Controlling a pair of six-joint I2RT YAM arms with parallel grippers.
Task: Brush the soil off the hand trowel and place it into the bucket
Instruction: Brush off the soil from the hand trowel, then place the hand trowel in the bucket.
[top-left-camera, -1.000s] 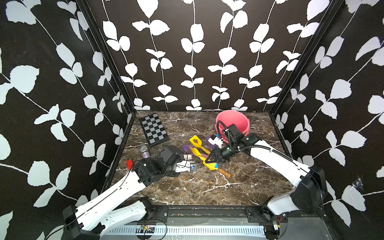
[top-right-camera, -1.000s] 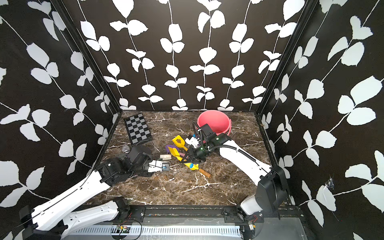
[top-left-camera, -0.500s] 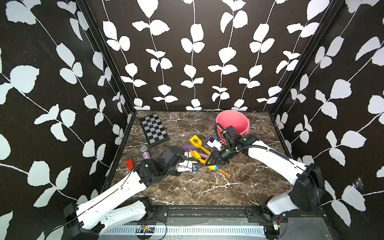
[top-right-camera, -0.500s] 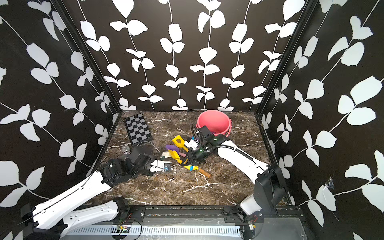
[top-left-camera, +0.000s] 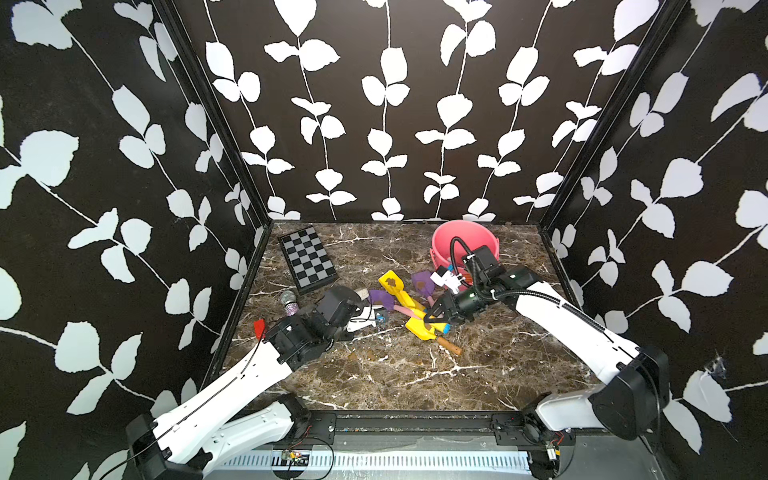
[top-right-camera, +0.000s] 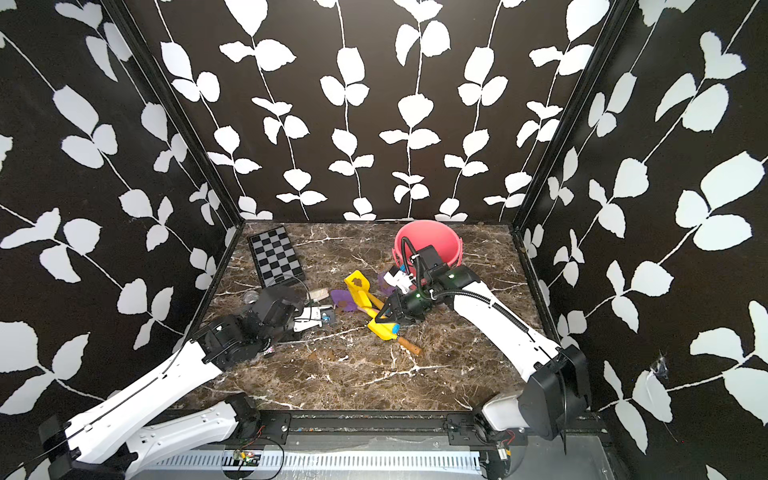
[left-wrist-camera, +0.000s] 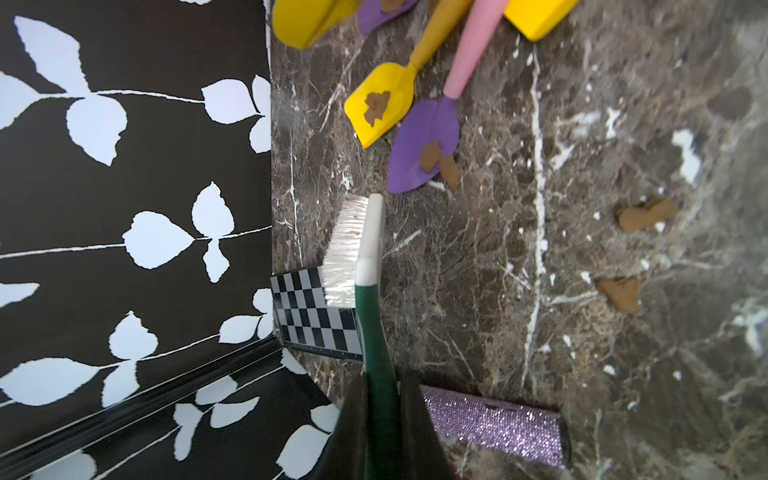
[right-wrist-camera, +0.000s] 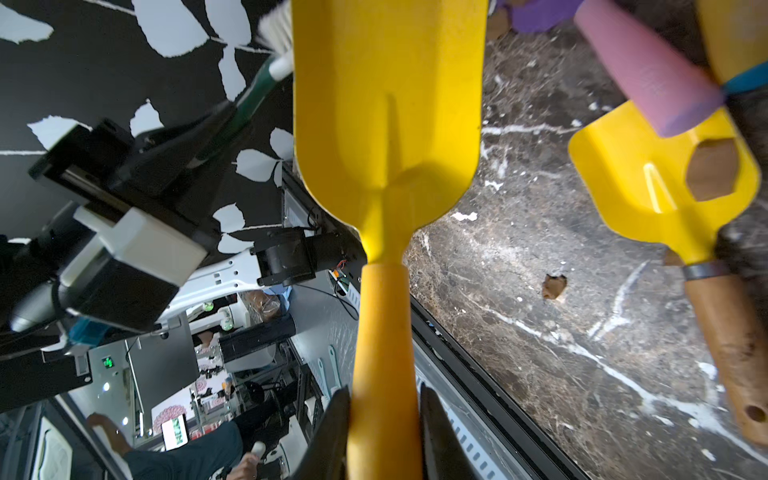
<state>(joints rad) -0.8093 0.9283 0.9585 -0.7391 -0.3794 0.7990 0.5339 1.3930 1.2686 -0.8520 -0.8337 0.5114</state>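
Left arm has eased back a shade toward 9 o'clock over the last second, drawing its brush off the pile, while the right arm has shifted a little toward 3 o'clock. So, the left gripper (left-wrist-camera: 382, 399): jaws pinched tight on the dark green handle of the white-bristled scrubbing brush (left-wrist-camera: 353, 249), whose head hangs just short of the tip of a purple plastic trowel blade on a pink handle (left-wrist-camera: 424, 145), around 9 o'clock from table centre. Across to the right gripper (top-left-camera: 433, 316), a touch past centre toward 3 o'clock: jaws drawn in snug round the yellow handle of the all-yellow plastic hand trowel (right-wrist-camera: 386, 124), blade aimed toward 9 o'clock and raised off the marble, its visible face plain yellow. From above that blade blurs into a second yellow trowel with a wooden handle (right-wrist-camera: 623, 158) lying under it, so I can't cleanly split the two there. Brown crumbly soil (left-wrist-camera: 376, 108) sits in a patch on a square yellow spade blade (left-wrist-camera: 392, 89), another smear rides the purple blade, and loose clumps dot the brown veined marble tabletop (top-left-camera: 415, 382) toward 7 o'clock. And the round pink plastic bucket (top-left-camera: 463, 232) stands upright at 1 o'clock by the back wall, mouth up, beyond the right wrist and apart from the trowel. A black-and-grey chequered board (top-left-camera: 307, 259) lies at 11 o'clock; a glittery lilac cylinder (left-wrist-camera: 494, 419) rests beside the left jaws.
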